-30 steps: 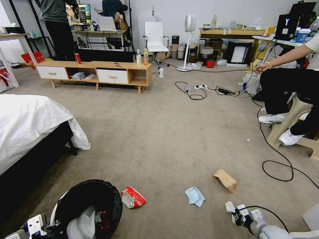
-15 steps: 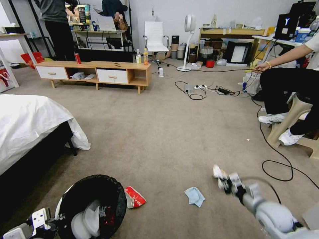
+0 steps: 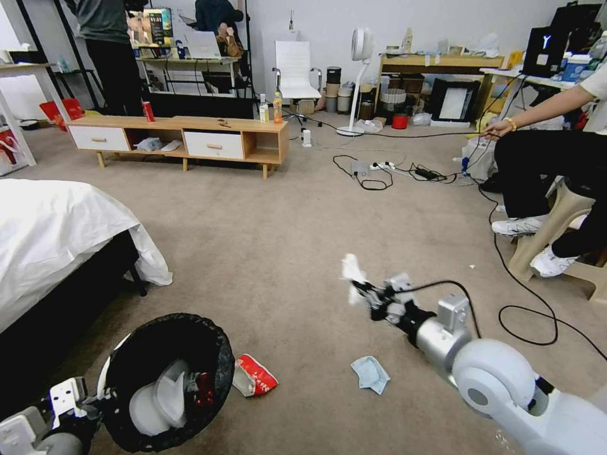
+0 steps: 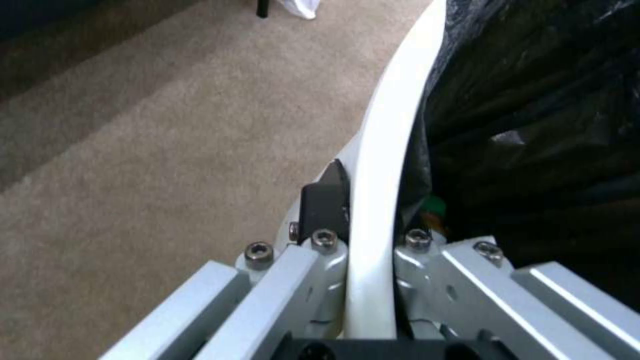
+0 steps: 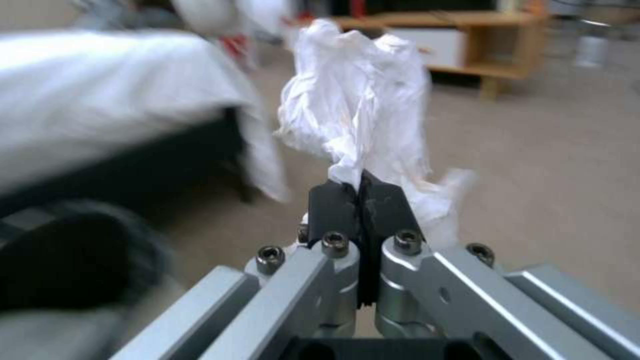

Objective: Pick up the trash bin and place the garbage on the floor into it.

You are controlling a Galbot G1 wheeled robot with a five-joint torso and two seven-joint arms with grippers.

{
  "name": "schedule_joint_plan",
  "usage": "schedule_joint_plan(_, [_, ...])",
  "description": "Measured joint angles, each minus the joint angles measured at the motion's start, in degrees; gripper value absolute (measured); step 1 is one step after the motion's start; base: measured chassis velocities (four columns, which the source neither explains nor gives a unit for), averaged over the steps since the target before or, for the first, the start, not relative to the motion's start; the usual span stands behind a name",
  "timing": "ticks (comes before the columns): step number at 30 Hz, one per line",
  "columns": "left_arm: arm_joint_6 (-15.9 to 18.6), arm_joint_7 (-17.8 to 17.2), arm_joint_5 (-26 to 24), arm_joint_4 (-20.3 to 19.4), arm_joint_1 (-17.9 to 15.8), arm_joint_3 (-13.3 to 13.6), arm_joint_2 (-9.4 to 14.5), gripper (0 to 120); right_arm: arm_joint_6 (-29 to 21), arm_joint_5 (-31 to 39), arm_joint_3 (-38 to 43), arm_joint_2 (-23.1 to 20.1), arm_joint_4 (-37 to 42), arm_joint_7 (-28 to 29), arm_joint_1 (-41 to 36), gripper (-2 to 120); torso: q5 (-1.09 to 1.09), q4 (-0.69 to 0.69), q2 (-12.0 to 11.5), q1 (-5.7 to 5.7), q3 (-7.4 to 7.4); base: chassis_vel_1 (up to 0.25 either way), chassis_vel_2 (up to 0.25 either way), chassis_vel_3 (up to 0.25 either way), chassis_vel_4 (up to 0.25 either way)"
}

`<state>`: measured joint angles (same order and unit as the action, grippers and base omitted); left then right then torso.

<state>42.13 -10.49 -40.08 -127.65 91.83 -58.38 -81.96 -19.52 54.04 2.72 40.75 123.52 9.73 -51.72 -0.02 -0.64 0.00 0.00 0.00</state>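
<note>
Head view: round white plastic trash bin with black bag liner (image 3: 165, 379) hangs tilted low at left in the left gripper (image 3: 69, 411), red scrap already inside. Crumpled white tissue (image 3: 351, 270) rides mid-air in the right gripper (image 3: 370, 296). Red-white snack packet (image 3: 253, 375) and light blue mask (image 3: 370, 373) remain on the beige carpet floor (image 3: 297, 253) (brown bag hidden).

Left wrist view: jaws clamped on the bin's white rim (image 4: 380, 165).

Right wrist view: jaws together, pinching the tissue.

Versus a second ago: right arm swung up and towards the bin; bin raised slightly.
</note>
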Motion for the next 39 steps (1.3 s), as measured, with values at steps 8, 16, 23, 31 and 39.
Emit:
schedule_joint_plan(8, [0.06, -0.13, -0.55, -1.14, 0.4, -0.07, 1.81, 2, -2.4, 18.97, -24.45, 11.56, 2.5, 10.95, 25.32, 0, 0.01, 0.0, 0.0, 0.0, 0.0, 0.0, 0.0, 0.0, 0.0])
schedule_joint_plan(16, [0.05, -0.23, -0.82, -1.89, 0.55, -0.15, 2.46, 2, -5.87, 25.59, -35.5, 17.12, 0.74, 15.96, 36.22, 0, 0.0, 0.02, 0.0, 0.0, 0.0, 0.0, 0.0, 0.0, 0.0])
schedule_joint_plan(23, [0.06, -0.68, -1.83, -1.8, -0.01, 0.23, 3.02, 2, -9.67, 31.14, -39.97, 22.76, -0.91, 20.73, 40.28, 0, 0.01, 0.01, 0.0, 0.0, 0.0, 0.0, 0.0, 0.0, 0.0])
schedule_joint_plan(31, [0.06, -0.95, -2.38, -2.08, -0.14, -0.14, 3.48, 2, -13.36, 34.25, -42.51, 29.18, -3.12, 24.65, 41.93, 0, 0.02, 0.02, 0.0, 0.0, 0.0, 0.0, 0.0, 0.0, 0.0])
schedule_joint_plan(39, [0.03, -1.02, -2.95, -2.43, 0.06, -0.71, 3.66, 2, -16.51, 34.29, -45.34, 31.88, -5.66, 28.58, 41.64, 0, 0.02, 0.01, 0.0, 0.0, 0.0, 0.0, 0.0, 0.0, 0.0])
